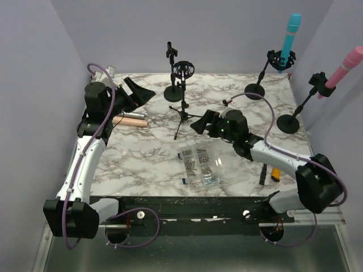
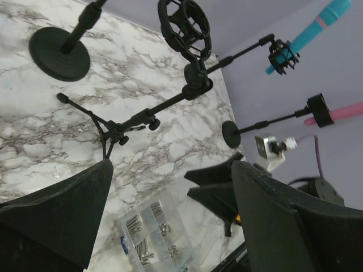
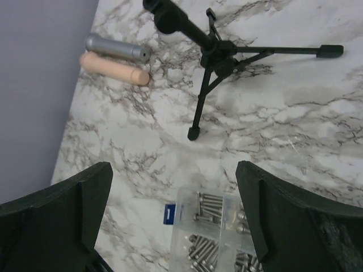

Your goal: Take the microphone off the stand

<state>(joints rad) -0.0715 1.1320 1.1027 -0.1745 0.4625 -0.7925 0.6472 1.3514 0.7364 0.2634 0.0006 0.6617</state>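
Observation:
A blue microphone [image 1: 292, 29] sits in the shock mount of a round-base stand [image 1: 258, 85] at the back right. A pink microphone [image 1: 345, 66] sits in the clip of another stand [image 1: 295, 116] at the far right. Both also show in the left wrist view, the blue microphone [image 2: 320, 24] and the pink one [image 2: 340, 112]. My left gripper [image 1: 142, 96] is open and empty at the back left, far from both. My right gripper [image 1: 198, 123] is open and empty at mid-table, beside an empty tripod stand [image 1: 182, 113].
A silver microphone [image 3: 116, 49] and a peach one [image 3: 113, 68] lie at the left. An empty round-base stand [image 1: 173, 85] is at the back middle. A clear screw box [image 1: 198, 167] lies in front. An orange-and-black tool [image 1: 271, 173] lies under the right arm.

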